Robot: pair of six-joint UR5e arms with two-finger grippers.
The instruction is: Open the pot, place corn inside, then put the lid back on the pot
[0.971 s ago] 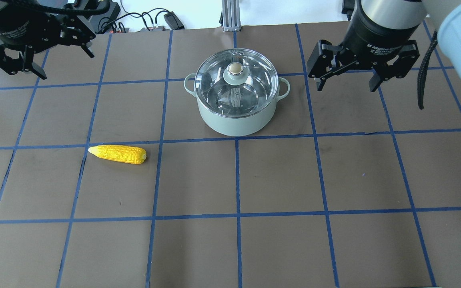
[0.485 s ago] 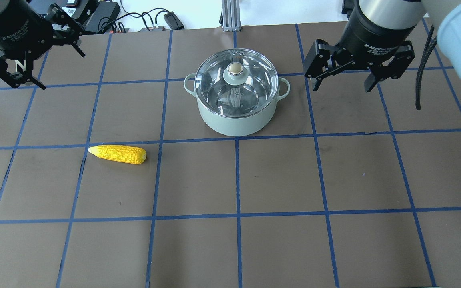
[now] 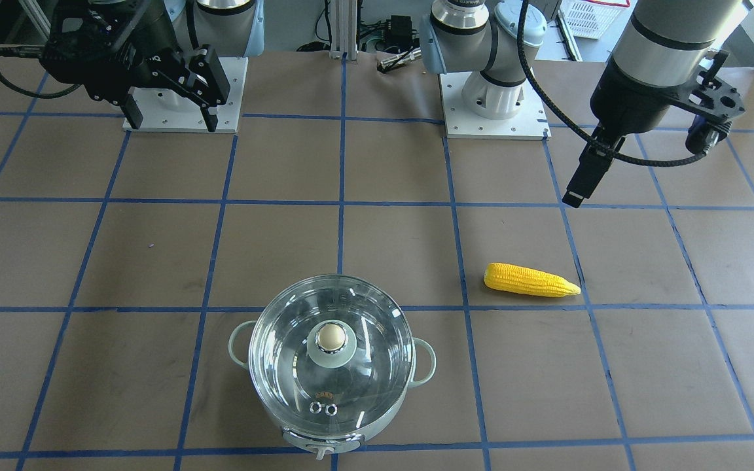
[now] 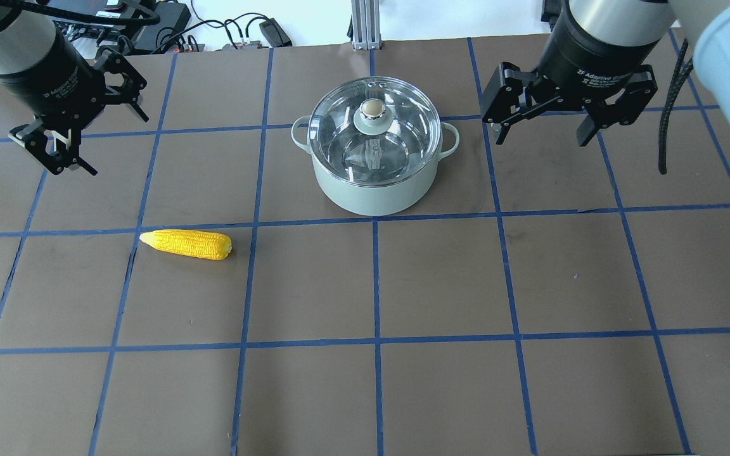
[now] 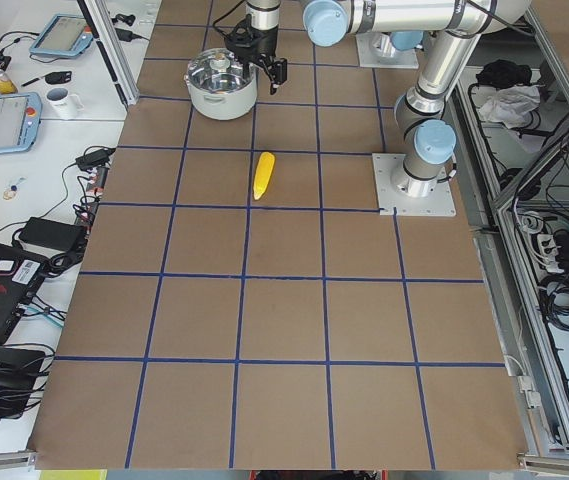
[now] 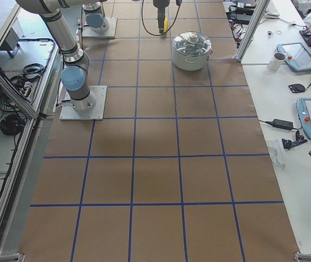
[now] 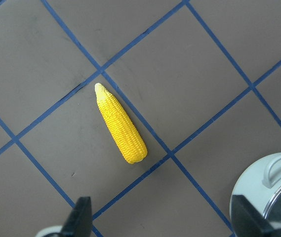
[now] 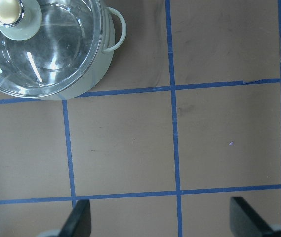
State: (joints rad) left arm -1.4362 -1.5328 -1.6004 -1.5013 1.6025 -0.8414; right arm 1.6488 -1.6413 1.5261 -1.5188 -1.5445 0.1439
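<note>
The mint-green pot [image 4: 374, 190] stands at the table's back middle with the clear glass lid [image 4: 339, 136] on it, its knob [image 4: 371, 109] on top. The yellow corn [image 4: 186, 244] lies flat to the pot's front left, apart from it. My left gripper [image 4: 108, 139] is open and empty, in the air behind the corn. My right gripper [image 4: 541, 140] is open and empty, in the air just right of the pot. The left wrist view shows the corn [image 7: 120, 126] and the pot's edge [image 7: 273, 190]. The right wrist view shows the lid [image 8: 56, 54].
The table [image 4: 377, 285] is brown paper with a blue tape grid. Cables and power bricks [image 4: 238, 31] lie past the back edge. The two arm bases [image 3: 491, 98] stand on the robot's side.
My left gripper has moved down and slightly forward toward the corn and turned at the wrist. My right gripper shifted slightly left toward the pot. The pot, lid and corn have not moved.
</note>
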